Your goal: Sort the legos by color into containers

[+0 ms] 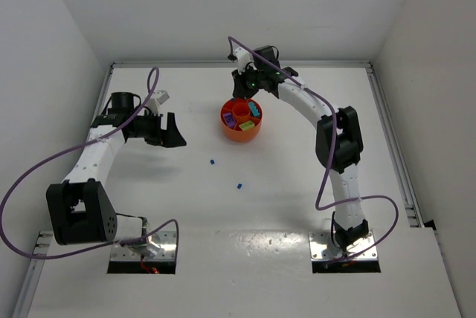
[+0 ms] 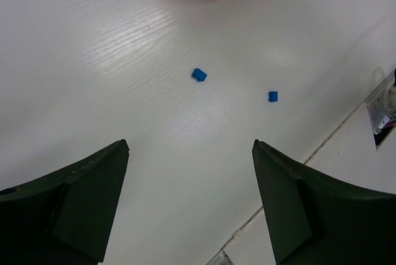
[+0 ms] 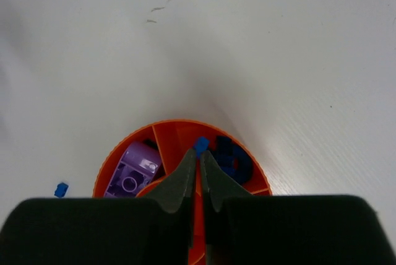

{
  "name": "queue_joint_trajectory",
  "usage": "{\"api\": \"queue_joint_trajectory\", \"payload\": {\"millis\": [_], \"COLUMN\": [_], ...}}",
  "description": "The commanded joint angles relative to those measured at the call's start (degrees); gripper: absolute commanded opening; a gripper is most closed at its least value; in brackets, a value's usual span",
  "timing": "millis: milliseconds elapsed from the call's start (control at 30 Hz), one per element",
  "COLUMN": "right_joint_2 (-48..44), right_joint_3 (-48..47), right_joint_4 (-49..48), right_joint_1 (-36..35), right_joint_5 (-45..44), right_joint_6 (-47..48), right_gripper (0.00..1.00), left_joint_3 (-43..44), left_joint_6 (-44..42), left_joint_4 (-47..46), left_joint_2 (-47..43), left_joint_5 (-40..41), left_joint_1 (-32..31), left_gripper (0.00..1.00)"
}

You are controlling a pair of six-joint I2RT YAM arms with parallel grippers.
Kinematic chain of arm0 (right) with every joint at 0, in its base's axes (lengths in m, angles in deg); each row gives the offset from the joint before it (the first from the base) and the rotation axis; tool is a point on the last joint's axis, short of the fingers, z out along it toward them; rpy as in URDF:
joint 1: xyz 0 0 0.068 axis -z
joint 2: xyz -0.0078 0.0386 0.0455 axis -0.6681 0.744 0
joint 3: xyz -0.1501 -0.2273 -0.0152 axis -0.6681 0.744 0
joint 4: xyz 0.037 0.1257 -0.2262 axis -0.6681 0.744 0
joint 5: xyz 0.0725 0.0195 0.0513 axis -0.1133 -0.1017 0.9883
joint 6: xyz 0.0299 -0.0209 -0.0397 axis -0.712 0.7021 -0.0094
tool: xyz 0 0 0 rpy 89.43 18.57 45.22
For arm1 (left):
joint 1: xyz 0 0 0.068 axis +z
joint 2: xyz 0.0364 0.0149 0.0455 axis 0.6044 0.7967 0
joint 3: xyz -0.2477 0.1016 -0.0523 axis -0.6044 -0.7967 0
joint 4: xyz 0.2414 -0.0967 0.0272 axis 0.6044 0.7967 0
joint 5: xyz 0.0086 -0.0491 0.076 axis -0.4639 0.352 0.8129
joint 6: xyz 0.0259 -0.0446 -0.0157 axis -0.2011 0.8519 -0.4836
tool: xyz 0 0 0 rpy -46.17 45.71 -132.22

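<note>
My right gripper (image 1: 242, 93) hangs over the far rim of the round orange plastic bowl (image 1: 239, 137), whose wedges hold purple, teal and blue pieces. My left gripper (image 1: 175, 132) sits well left of it. A tiny blue plastic brick (image 1: 213, 161) and a second blue brick (image 1: 239, 184) lie on the white table (image 1: 297, 177).

You are looking at one orange bowl (image 1: 239, 135). Two bricks are lying loose on the tabletop (image 1: 149, 184): one blue lego (image 1: 239, 184) and a second blue lego (image 1: 213, 161). One purple lego (image 3: 131, 175) is showing inside the bowl, with others too jumbled to count.
</note>
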Motion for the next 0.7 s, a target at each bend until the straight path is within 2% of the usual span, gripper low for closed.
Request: {"api": "queue_joint_trajectory", "payload": {"millis": [0,67,100,167,333,433,533,633,667], "right_joint_2": [-0.48,-0.49,-0.49,-0.49,-1.1,-2.76,-6.11,-8.3,-9.09], "right_joint_3": [-2.12,-1.6,-1.59,-1.59,-1.59,-1.59,-0.19,-0.72,-0.19], "right_joint_4": [-0.28,-0.27,-0.27,-0.27,0.26,0.87,2.87,7.36,9.64], "right_joint_1": [0.25,0.25,0.25,0.25,0.25,0.25,0.25,1.3,2.0], "right_joint_5": [1.36,1.36,1.36,1.36,1.36,1.36,-1.18,-3.99,-4.53], "right_joint_6": [-0.48,0.04,0.04,0.04,0.04,0.04,0.57,1.8,1.8], "right_gripper": [0.03,0.04,0.15,0.22,0.31,0.35,0.35,0.35,0.35], "left_joint_3": [2.16,2.16,2.16,2.16,2.16,2.69,3.22,2.61,2.08], "left_joint_6": [-0.06,-0.59,-0.59,-0.59,-1.2,-2.35,-3.05,-0.86,1.76], "left_joint_4": [-1.23,-1.23,-1.23,-1.23,-1.23,-1.23,-1.75,-4.03,-5.09], "left_joint_2": [0.04,0.56,0.57,0.57,0.57,0.57,1.1,1.62,2.14], "left_joint_5": [-1.9,-1.9,-1.9,-1.9,-1.9,-0.16,5.99,16.0,19.16], "left_joint_1": [0.79,0.79,0.79,0.79,0.79,-1.66,-7.11,-14.92,-19.47], "left_gripper": [0.87,0.87,0.87,0.87,0.87,0.85,0.8,0.69,0.63]}}
